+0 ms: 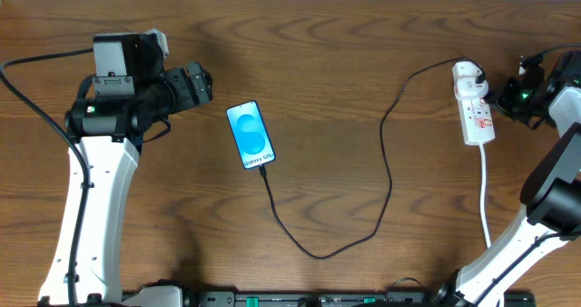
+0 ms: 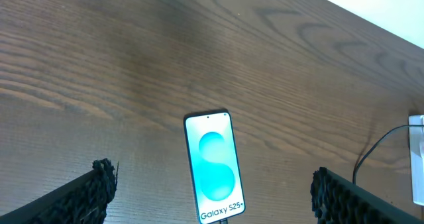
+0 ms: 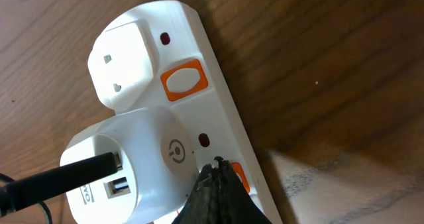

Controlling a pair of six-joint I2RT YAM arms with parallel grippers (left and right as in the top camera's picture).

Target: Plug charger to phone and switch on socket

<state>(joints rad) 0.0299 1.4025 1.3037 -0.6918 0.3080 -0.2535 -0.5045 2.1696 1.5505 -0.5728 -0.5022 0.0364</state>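
Observation:
The phone (image 1: 251,134) lies on the wooden table with its blue screen up; the left wrist view shows it too (image 2: 214,166), reading "Galaxy S25+". The black charger cable (image 1: 320,252) runs from the phone's bottom edge in a loop to a white adapter on the socket strip (image 1: 476,105). My left gripper (image 2: 211,191) is open, fingers to the left of the phone and well above the table. My right gripper (image 3: 217,166) is shut, its tip on the strip's orange switch (image 3: 240,177) beside the adapter (image 3: 126,168). The cable's plug (image 3: 56,177) sits in the adapter's USB port.
The strip's thick white cord (image 1: 486,198) runs toward the front edge. A second white plug (image 3: 126,61) and another orange switch (image 3: 184,80) sit on the strip's rounded end. The left arm (image 1: 100,198) stands at the left side.

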